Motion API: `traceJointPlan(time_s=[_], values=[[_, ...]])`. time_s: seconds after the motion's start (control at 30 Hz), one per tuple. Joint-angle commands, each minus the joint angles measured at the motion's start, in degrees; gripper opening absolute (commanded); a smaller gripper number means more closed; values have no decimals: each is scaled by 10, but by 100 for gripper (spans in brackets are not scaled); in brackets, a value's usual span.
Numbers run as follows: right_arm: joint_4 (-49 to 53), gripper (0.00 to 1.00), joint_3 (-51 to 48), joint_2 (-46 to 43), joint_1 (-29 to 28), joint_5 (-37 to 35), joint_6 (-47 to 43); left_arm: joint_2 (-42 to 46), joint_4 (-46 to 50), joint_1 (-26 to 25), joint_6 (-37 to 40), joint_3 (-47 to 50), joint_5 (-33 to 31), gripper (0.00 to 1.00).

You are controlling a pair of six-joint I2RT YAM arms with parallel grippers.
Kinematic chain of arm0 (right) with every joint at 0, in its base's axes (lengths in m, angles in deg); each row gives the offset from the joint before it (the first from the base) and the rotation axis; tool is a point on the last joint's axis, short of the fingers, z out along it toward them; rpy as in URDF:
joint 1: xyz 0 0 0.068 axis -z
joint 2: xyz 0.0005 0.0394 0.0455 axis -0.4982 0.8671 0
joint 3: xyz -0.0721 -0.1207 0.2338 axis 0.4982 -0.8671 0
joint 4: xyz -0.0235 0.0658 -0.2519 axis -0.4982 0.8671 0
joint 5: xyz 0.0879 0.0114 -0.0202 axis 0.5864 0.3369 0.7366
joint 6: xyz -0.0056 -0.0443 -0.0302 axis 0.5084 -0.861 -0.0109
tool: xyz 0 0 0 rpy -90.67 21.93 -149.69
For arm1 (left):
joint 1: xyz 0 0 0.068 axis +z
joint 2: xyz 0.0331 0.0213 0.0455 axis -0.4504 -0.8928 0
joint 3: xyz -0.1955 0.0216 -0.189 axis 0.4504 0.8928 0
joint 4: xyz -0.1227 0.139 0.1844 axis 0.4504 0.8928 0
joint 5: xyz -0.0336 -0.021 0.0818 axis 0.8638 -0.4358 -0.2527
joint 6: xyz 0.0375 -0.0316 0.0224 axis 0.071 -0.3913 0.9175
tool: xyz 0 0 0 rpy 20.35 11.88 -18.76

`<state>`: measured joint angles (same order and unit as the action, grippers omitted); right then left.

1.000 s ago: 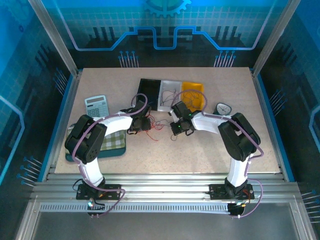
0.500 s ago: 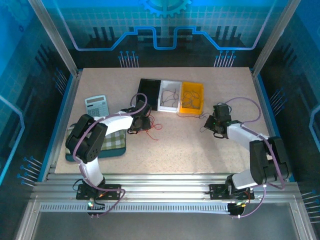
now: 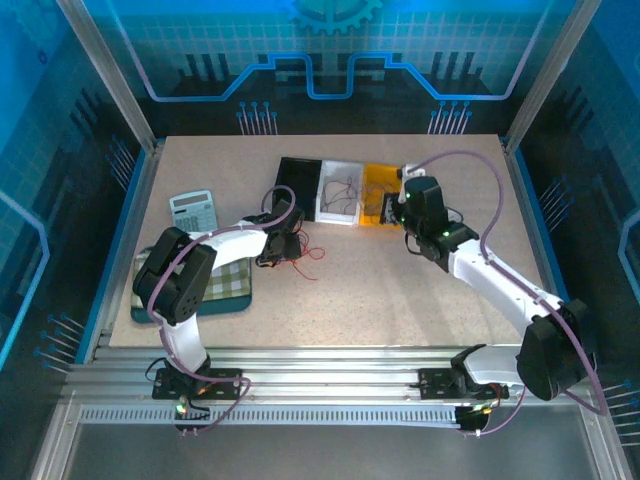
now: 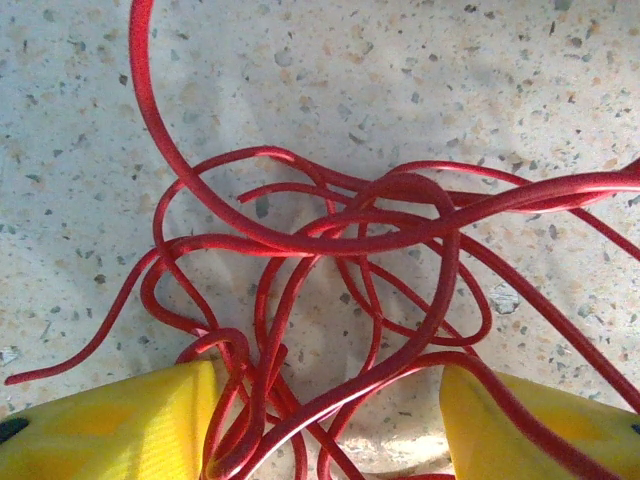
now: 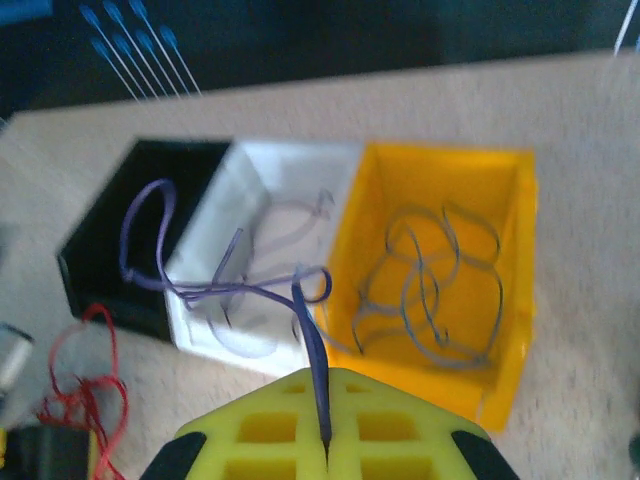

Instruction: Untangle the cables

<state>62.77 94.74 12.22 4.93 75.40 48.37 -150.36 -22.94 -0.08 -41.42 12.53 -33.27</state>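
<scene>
Tangled thin red wires (image 4: 330,290) lie on the speckled tabletop (image 4: 500,80), their near end between the spread yellow jaws of the left gripper (image 4: 325,400). The right gripper (image 5: 325,440), jaws pressed together, pinches a looped blue-purple wire (image 5: 240,290) above the yellow bin; curly grey wires (image 5: 430,290) sit in the yellow bin (image 5: 505,200).

Speckled beige table (image 3: 400,290). Three open bins in touching row, far centre: black bin (image 5: 90,250) at left, white bin (image 5: 300,150) in middle, yellow bin (image 5: 520,300) at right. Grey calculator (image 3: 192,211) flat near left edge, keys up. Green checkered cloth (image 3: 232,280) on dark tray (image 3: 200,312), near-left, partly hidden.
</scene>
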Motion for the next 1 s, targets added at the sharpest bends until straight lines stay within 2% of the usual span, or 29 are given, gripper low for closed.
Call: traceJointPlan(time_s=[0.0, 0.2, 0.37, 0.67, 0.97], values=[[-12, 1, 49, 25, 3, 28, -43, -27, 25, 5, -6, -3, -2, 62], [40, 4, 182, 154, 20, 167, -69, -26, 21, 5, -2, -2, -1, 62], [87, 4, 267, 241, 22, 167, -50, -18, 17, 4, 2, 4, -6, 62], [120, 4, 296, 305, 24, 184, -36, -6, 13, 4, 5, 17, -16, 62], [124, 4, 264, 291, 25, 225, -45, -11, 13, 3, 10, 12, -13, 62]])
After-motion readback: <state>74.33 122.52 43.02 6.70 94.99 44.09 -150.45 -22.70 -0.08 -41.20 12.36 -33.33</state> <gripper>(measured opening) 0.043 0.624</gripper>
